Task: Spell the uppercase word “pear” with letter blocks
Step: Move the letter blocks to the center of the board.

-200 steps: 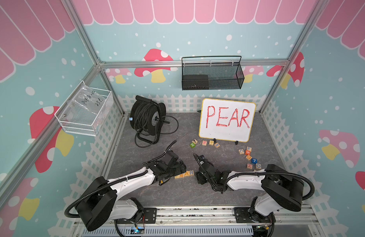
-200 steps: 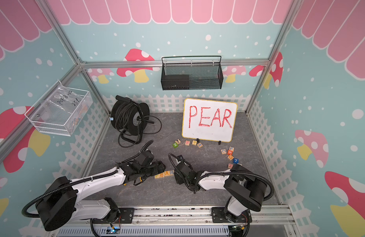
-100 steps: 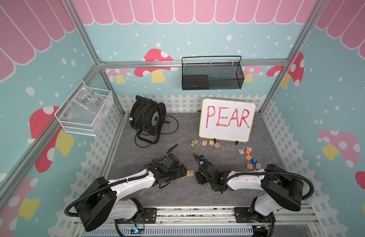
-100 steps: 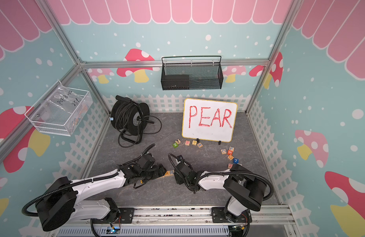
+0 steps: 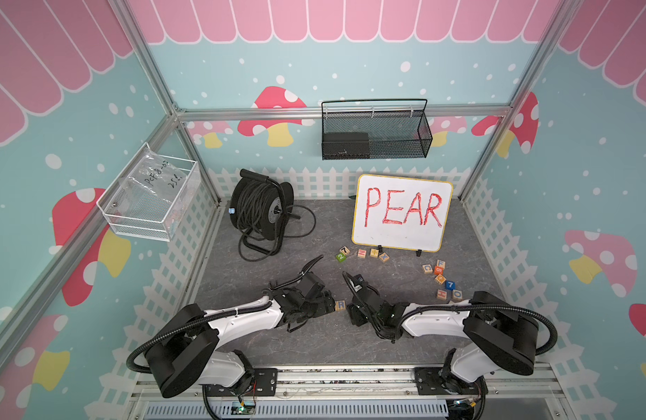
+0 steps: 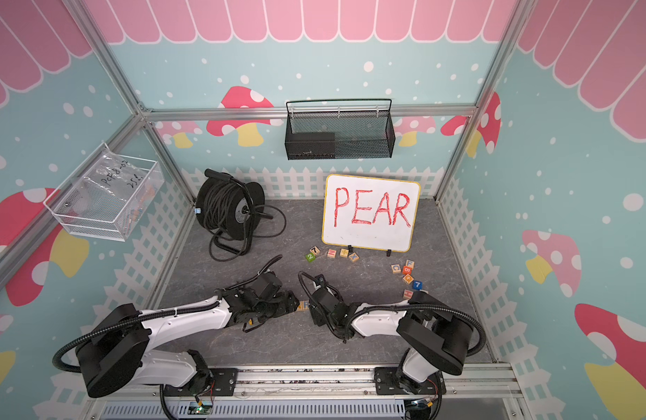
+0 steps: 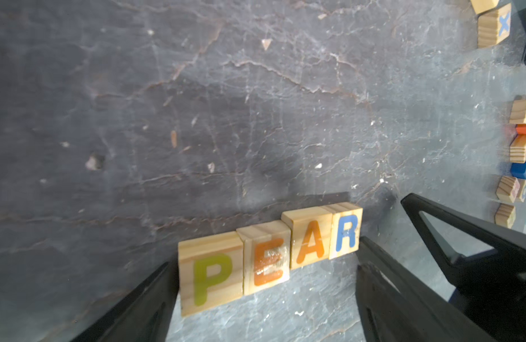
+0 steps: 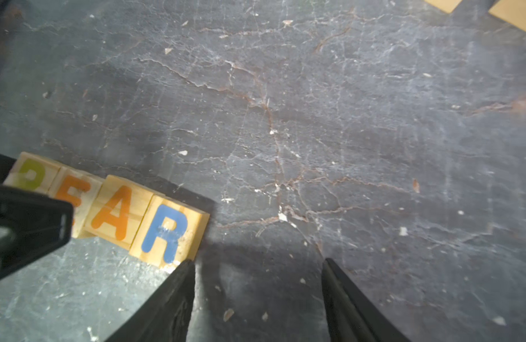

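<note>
Four letter blocks lie side by side on the grey floor, reading P [image 7: 210, 281], E [image 7: 267, 262], A [image 7: 310, 241], R [image 7: 346, 234]. My left gripper [image 7: 266, 257] is open wide and straddles the whole row, one finger [image 7: 149, 305] beside the P and the other [image 7: 383, 290] beside the R. My right gripper [image 8: 257, 266] is open with only bare floor between its fingers; one fingertip [image 8: 181, 281] sits at the R block's [image 8: 167, 231] corner. In both top views only the R end [image 5: 339, 305] [image 6: 304, 305] shows between the two grippers.
A whiteboard [image 5: 401, 212] with red PEAR stands at the back. Spare blocks lie before it [image 5: 361, 253] and in a cluster at the right [image 5: 439, 278]. A black cable reel [image 5: 259, 214] stands back left. A black mesh basket [image 5: 376, 131] and a clear bin [image 5: 147, 196] hang on the walls.
My left gripper has slid to the right over the row, so it now covers all but the R end in the top views. The right arm has not moved.
</note>
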